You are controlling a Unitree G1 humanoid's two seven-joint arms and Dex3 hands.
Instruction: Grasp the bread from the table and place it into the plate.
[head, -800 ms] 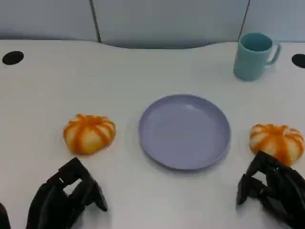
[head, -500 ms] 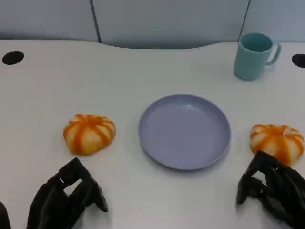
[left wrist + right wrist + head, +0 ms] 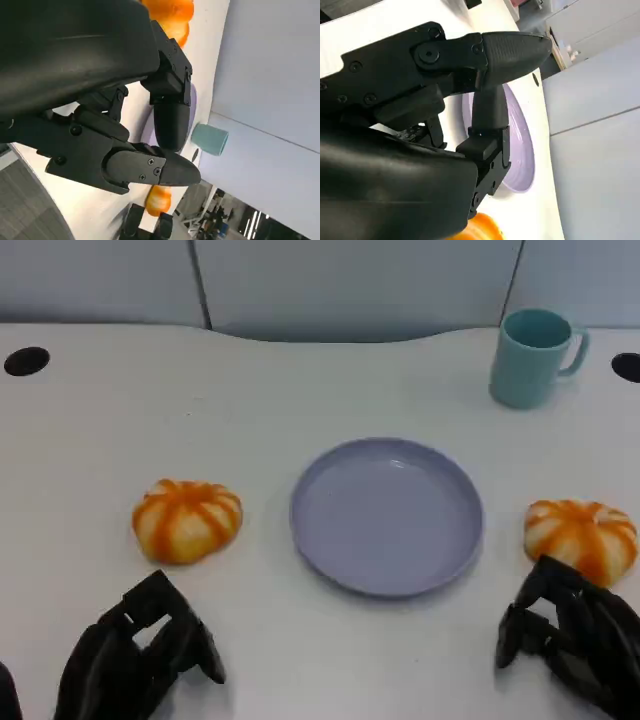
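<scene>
Both hands, left hand (image 3: 135,655) and right hand (image 3: 570,640), are matte black (screw heads visible).

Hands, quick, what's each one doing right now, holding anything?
Left hand: shut, holds nothing, short of the left bread.
Right hand: shut, holds nothing, just short of the right bread.
</scene>
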